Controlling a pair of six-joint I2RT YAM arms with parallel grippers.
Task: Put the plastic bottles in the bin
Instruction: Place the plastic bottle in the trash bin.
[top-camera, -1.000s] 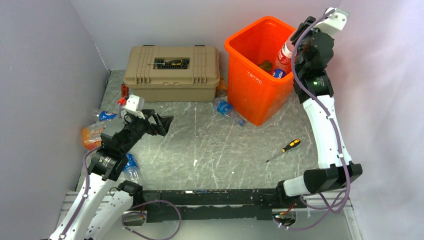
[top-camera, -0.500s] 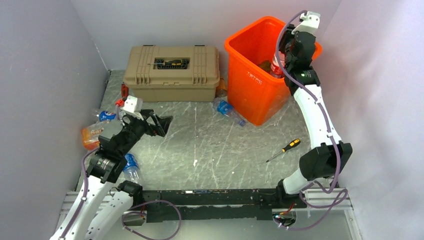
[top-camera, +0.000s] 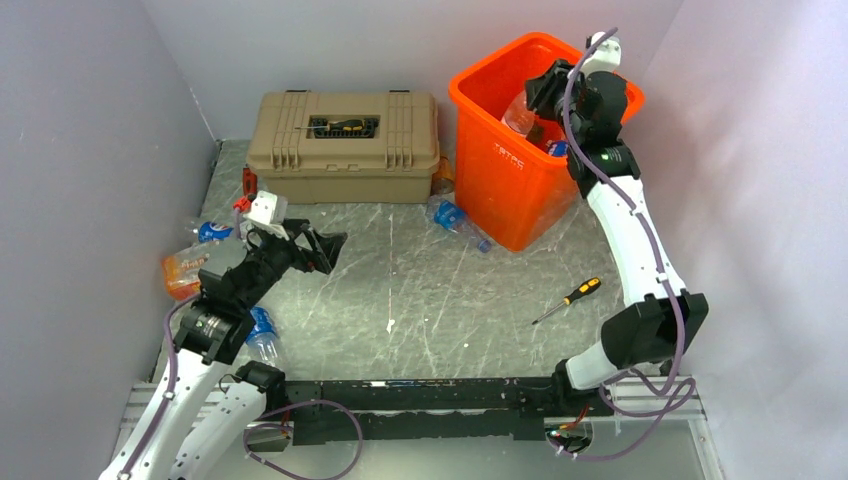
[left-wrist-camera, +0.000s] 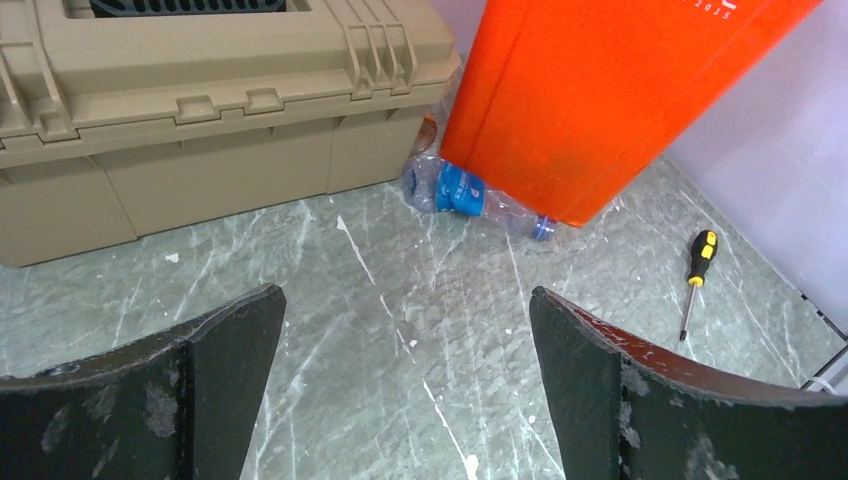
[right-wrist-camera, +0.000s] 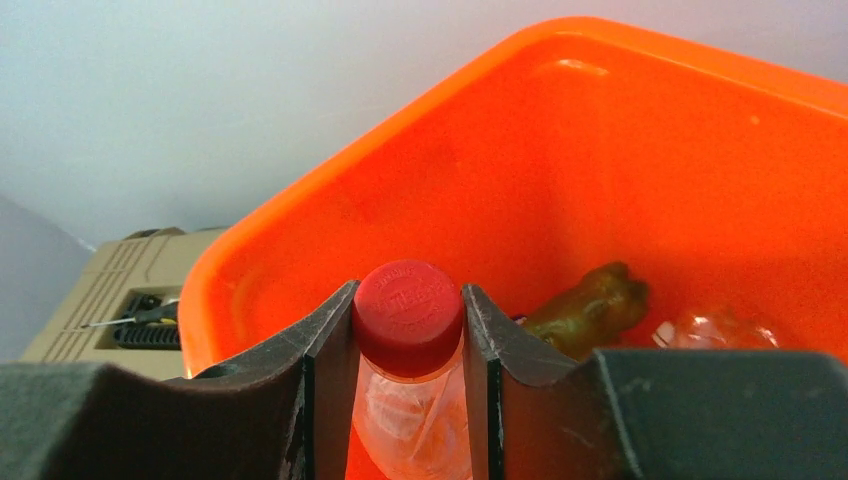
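The orange bin (top-camera: 505, 170) stands at the back right. My right gripper (top-camera: 532, 98) hangs over its opening, shut on a clear plastic bottle (top-camera: 518, 113). In the right wrist view the fingers clamp the bottle's red cap (right-wrist-camera: 408, 312) above the bin's inside wall (right-wrist-camera: 620, 130). A dark crushed bottle (right-wrist-camera: 590, 300) and a clear one (right-wrist-camera: 715, 330) lie inside. A blue-labelled bottle (top-camera: 455, 218) (left-wrist-camera: 460, 190) lies at the bin's foot. More bottles lie at the left: an orange-wrapped one (top-camera: 187, 268) and a blue one (top-camera: 262, 335). My left gripper (top-camera: 325, 250) (left-wrist-camera: 405, 340) hovers open over bare table.
A tan latched toolbox (top-camera: 345, 145) (left-wrist-camera: 200, 110) sits at the back left of the bin, with a screwdriver in its lid recess (top-camera: 345, 126). A yellow-handled screwdriver (top-camera: 570, 298) (left-wrist-camera: 695, 270) lies on the table in front of the bin. Walls close in left, back and right.
My right arm has swung left, carrying the bottle from the bin's right rim to above its middle. The left arm has not moved.
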